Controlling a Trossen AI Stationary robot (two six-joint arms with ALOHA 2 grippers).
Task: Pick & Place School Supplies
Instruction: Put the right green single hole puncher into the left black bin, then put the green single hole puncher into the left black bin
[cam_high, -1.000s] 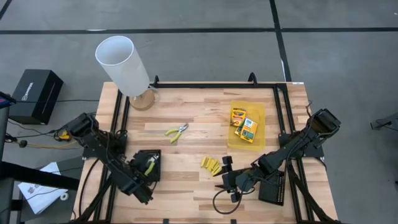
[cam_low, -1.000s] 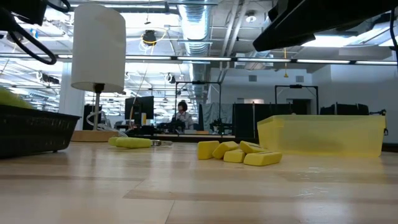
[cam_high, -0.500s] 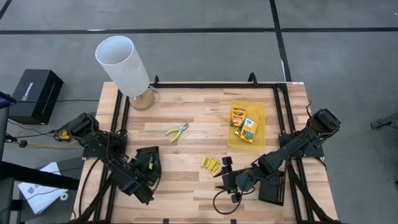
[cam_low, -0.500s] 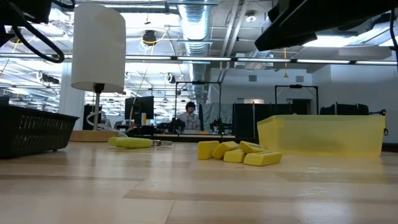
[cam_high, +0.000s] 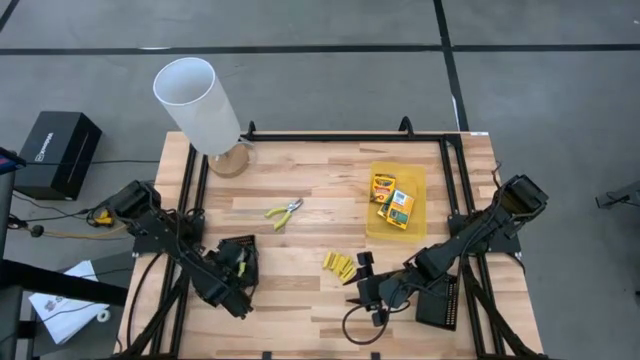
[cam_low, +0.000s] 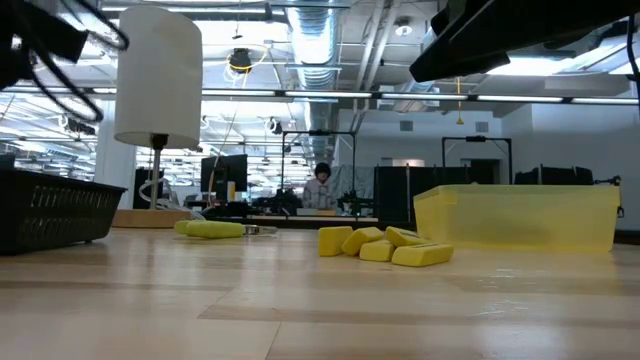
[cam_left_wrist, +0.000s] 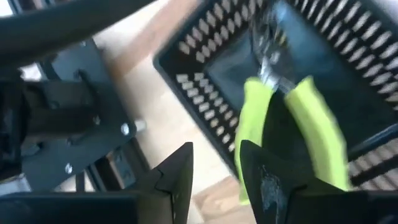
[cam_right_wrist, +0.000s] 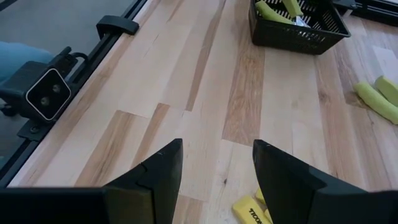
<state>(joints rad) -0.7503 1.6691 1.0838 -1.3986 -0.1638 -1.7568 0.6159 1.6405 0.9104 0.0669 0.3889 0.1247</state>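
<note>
One plier tool lies in the black mesh tray at the near left, under the open, empty left gripper. It is stiff and probably light; its handles look like the best place to hold. The right gripper waits open near the yellow sticks.

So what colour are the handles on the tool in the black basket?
Bright yellow-green handles, on pliers lying in the black mesh basket; left wrist view shows them best.

Grey concrete floor with dark seams spreads around my wooden table. A white lamp stands at one corner. Beyond, ceiling ducts, strip lights, a person seated at a desk.
</note>
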